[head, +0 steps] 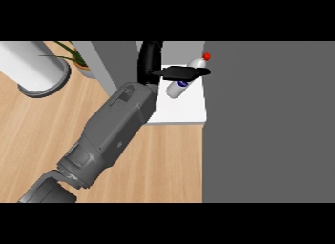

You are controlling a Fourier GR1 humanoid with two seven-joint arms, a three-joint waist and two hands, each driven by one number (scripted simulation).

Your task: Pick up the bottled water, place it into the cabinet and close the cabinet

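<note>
The bottled water (178,88), white with a blue label and a red cap (206,56), stands tilted on the white cabinet shelf (180,112). My left hand (151,62) is at the bottle's left side, at the end of a grey forearm that comes in from the lower left. Its fingers (154,47) reach upward, nearly straight and apart from the bottle, while its thumb (187,72) lies across the bottle's middle. The grey cabinet door (276,124) fills the right side. My right hand does not show.
A white cylinder (36,66) and a potted plant (75,57) stand at the upper left on the wooden floor (29,133). A grey cabinet wall (113,62) borders the shelf on the left.
</note>
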